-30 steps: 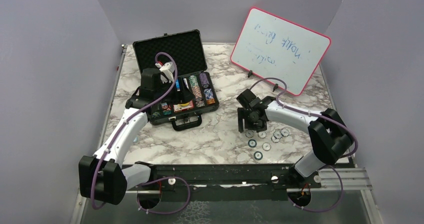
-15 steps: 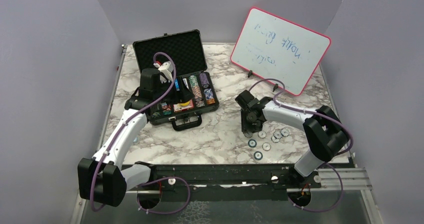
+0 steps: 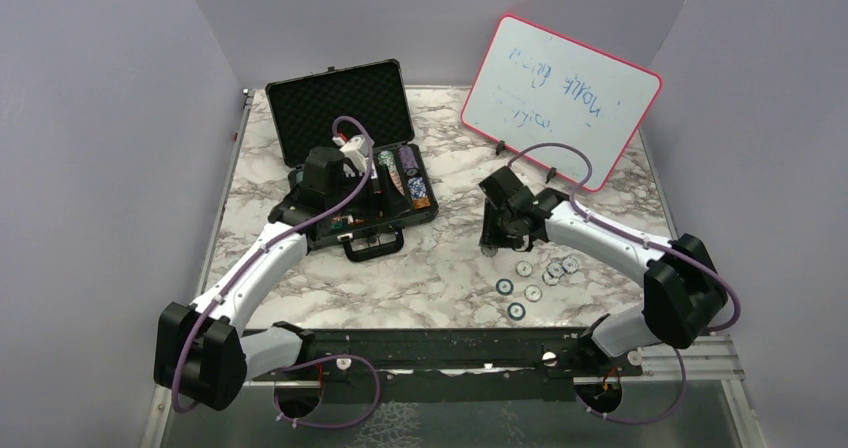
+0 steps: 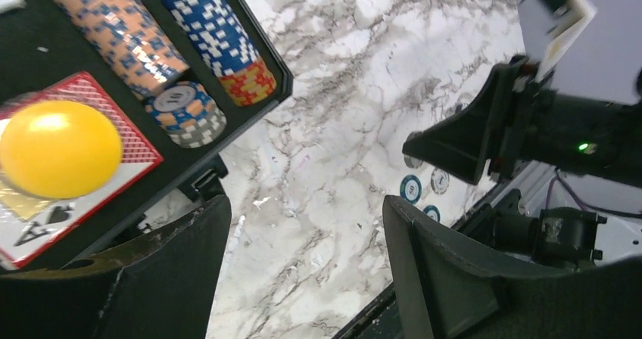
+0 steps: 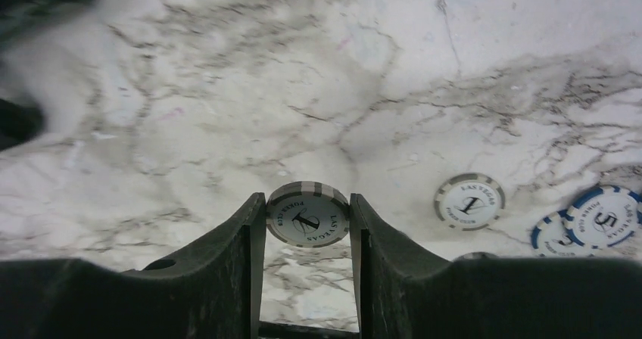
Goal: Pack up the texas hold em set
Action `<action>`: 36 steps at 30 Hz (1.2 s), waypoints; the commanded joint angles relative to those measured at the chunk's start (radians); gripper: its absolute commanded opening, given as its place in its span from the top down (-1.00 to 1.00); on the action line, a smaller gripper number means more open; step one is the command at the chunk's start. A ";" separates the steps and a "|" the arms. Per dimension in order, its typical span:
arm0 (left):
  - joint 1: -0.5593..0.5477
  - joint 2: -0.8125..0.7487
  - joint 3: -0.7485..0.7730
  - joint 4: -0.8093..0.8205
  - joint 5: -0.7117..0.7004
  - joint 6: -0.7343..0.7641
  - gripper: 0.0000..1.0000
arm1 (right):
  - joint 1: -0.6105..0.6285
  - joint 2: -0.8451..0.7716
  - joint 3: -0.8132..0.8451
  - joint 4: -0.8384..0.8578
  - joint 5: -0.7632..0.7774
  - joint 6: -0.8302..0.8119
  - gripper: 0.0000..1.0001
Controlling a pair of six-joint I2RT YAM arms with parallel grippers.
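One case (image 3: 340, 103), one whiteboard (image 3: 560, 93), one yellow button (image 4: 59, 148) (loose chips (image 3: 533, 293): about seven).

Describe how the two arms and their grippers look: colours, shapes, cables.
Both the left arm and the right arm have white links between bulky black joint housings. A purple cable loops loosely along each. The left gripper and the right gripper have matte black, wedge-shaped fingers.

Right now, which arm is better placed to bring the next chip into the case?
Right. Its gripper holds a grey chip between both fingers; the left gripper hovers open and empty at the case.
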 commanded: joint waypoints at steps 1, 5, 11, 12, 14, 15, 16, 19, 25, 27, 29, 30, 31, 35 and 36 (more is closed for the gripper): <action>-0.061 0.018 -0.060 0.139 -0.006 -0.069 -0.53 | -0.008 -0.054 0.068 0.068 -0.086 0.052 0.21; -0.121 0.028 -0.121 0.285 0.006 -0.134 -0.54 | -0.019 -0.051 0.113 0.136 -0.213 0.100 0.20; -0.192 0.060 -0.212 0.544 -0.011 -0.240 -0.45 | -0.021 -0.023 0.161 0.252 -0.388 0.227 0.20; -0.201 0.063 -0.218 0.563 -0.023 -0.250 -0.43 | -0.021 -0.020 0.164 0.265 -0.406 0.244 0.20; -0.210 0.063 -0.227 0.589 -0.045 -0.255 -0.37 | -0.021 -0.013 0.169 0.283 -0.436 0.269 0.19; -0.213 0.060 -0.229 0.593 -0.058 -0.256 -0.34 | -0.021 -0.009 0.172 0.288 -0.444 0.276 0.19; -0.214 0.057 -0.233 0.601 -0.068 -0.260 -0.29 | -0.021 -0.007 0.174 0.290 -0.449 0.282 0.19; -0.216 0.055 -0.240 0.634 -0.076 -0.272 -0.16 | -0.021 -0.004 0.174 0.295 -0.461 0.286 0.19; -0.217 0.098 -0.217 0.651 -0.004 -0.270 0.14 | -0.021 0.002 0.178 0.311 -0.481 0.295 0.18; -0.217 0.105 -0.217 0.651 -0.003 -0.273 0.26 | -0.021 0.003 0.182 0.313 -0.482 0.294 0.18; -0.217 0.109 -0.212 0.651 -0.002 -0.269 0.37 | -0.021 0.004 0.183 0.312 -0.484 0.291 0.18; -0.217 0.109 -0.209 0.651 -0.001 -0.266 0.46 | -0.021 0.006 0.182 0.312 -0.485 0.290 0.18; -0.218 0.109 -0.207 0.651 -0.001 -0.260 0.55 | -0.021 0.008 0.182 0.312 -0.485 0.288 0.18; -0.217 0.110 -0.200 0.651 -0.019 -0.212 1.00 | -0.021 0.015 0.183 0.305 -0.483 0.268 0.04; -0.217 0.106 -0.201 0.650 -0.027 -0.191 1.00 | -0.023 0.016 0.189 0.288 -0.476 0.258 -0.12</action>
